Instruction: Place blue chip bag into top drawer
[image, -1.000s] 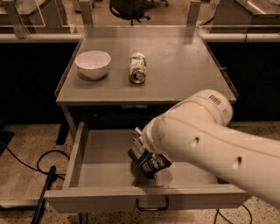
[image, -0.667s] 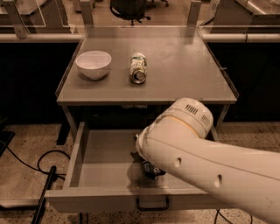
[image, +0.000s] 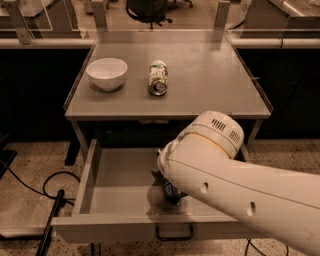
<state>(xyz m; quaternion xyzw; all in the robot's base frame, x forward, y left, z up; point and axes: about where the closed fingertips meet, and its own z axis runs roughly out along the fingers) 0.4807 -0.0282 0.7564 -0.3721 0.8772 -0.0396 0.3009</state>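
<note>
In the open drawer (image: 116, 186), the gripper (image: 161, 176) was at about the same height as a second before, mostly hidden under the arm. It had carried the bag (image: 173, 194) down near the drawer floor. Whether it was gripping or had let go, I could not tell. Beyond, the bowl (image: 107, 73) and can (image: 158, 78) sat on the tabletop (image: 210, 80).
</note>
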